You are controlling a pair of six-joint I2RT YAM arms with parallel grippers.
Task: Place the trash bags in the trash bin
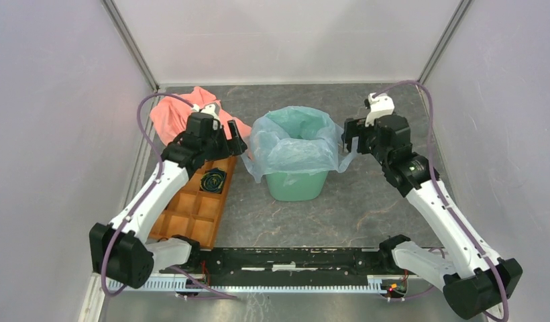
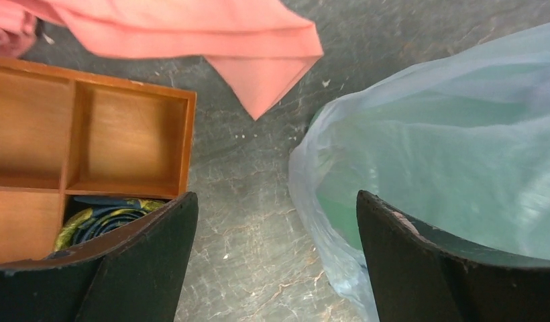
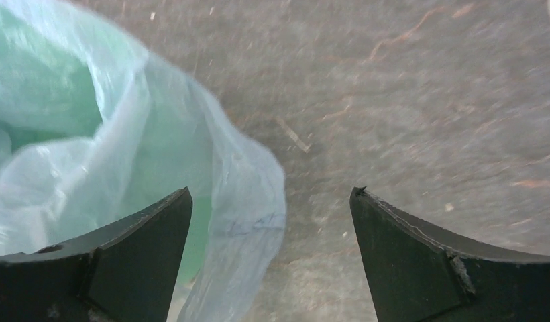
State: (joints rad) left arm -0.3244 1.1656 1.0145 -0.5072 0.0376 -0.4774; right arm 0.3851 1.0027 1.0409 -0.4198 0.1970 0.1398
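Grey table (image 1: 373, 201): bag (image 1: 296, 144) lines bin (image 1: 296, 184); left hand (image 2: 276, 201), right hand (image 3: 271, 194) spread, seemingly empty

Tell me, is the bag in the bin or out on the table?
In: the bag lines the bin, its mouth open and its edges draped over the rim.

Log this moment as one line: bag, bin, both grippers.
bag: lining bin, edges draped over rim | left gripper: open, beside bag, holding nothing | right gripper: open, at bag edge, holding nothing
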